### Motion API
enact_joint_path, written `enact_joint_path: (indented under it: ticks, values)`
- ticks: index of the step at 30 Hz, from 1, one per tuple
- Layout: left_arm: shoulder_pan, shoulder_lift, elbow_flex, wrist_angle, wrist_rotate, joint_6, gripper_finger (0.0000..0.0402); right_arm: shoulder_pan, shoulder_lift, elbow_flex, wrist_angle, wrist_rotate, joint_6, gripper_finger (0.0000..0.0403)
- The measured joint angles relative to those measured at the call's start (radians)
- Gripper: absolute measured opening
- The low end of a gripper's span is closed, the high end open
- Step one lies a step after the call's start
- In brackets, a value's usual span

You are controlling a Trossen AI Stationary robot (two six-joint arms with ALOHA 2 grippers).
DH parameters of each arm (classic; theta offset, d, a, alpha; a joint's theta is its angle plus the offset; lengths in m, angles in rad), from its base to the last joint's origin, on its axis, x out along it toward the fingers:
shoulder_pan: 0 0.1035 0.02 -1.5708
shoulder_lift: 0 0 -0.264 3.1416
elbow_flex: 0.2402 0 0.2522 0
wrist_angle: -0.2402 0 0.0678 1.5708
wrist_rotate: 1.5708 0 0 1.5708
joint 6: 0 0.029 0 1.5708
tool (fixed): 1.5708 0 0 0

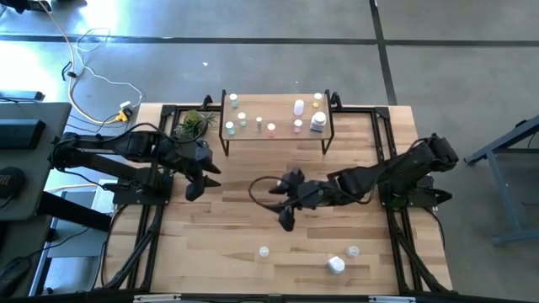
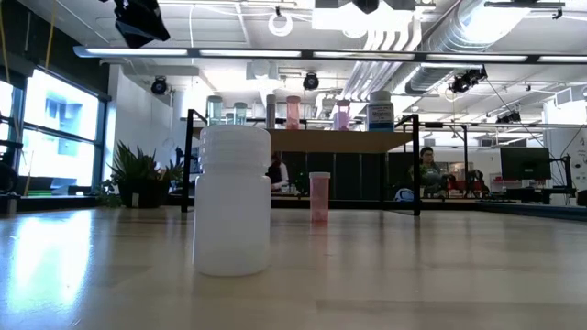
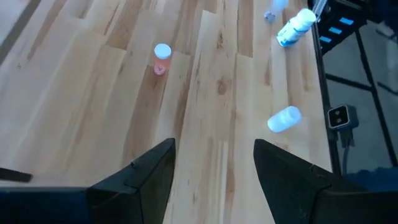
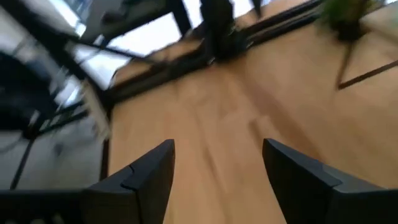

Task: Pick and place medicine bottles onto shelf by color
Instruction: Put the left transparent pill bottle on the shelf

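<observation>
Both tools are released and hold nothing: the right tool (image 1: 285,217) hangs in front of the shelf (image 1: 278,135), the left tool (image 1: 195,187) beside it. Several medicine bottles (image 1: 271,128) already stand on the shelf; the pink bottle (image 3: 161,58) stands in the middle of the table, and two white ones wait far from the shelf at the table's (image 1: 236,244) near edge.

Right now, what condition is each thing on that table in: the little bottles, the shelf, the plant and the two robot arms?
Small light-wood shelf on black metal legs: upright, carrying about ten bottles.
Large white plastic bottle: standing upright near the table's front edge.
Small pink bottle with white cap: standing upright on the table.
Small green plant: upright beside the shelf.
Left gripper: fingers open, empty.
Right gripper: fingers open, empty.
</observation>
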Motion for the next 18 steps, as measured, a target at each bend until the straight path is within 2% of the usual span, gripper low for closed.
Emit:
enact_joint_path:
  ticks: [10,18]
  values:
    - [0.000,0.017,0.000,0.005,-0.151,-0.172,0.0209,0.001,0.088,-0.013,0.005,-0.282,-0.276,0.0235]
    - [0.000,0.028,0.000,0.005,-0.170,-0.238,0.0209,0.030,0.194,-0.013,0.056,-0.333,-0.423,0.0235]
